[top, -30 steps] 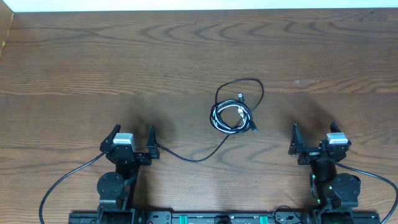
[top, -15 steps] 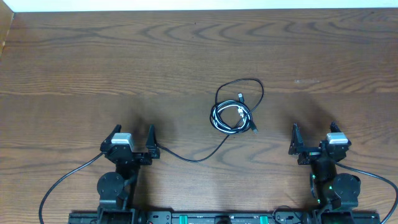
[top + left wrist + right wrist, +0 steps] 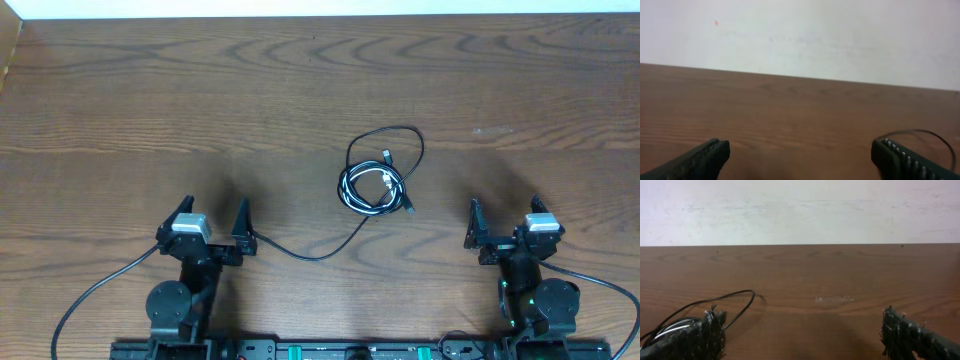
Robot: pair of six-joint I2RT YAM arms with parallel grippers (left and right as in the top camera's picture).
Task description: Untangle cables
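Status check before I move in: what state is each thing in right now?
left pincer: open, empty.
right pincer: open, empty.
cables: tangled in one coiled bundle, lying on the table, not held.
black tail: loose, trailing from the bundle toward the left pincer.

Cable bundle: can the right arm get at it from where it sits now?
Probably yes. The right gripper is open, and only bare table lies between it and the cable bundle, which sits ahead and to its left.

left gripper [image 3: 212, 211] jaws wide apart, right gripper [image 3: 505, 208] likewise, both seemingly held level
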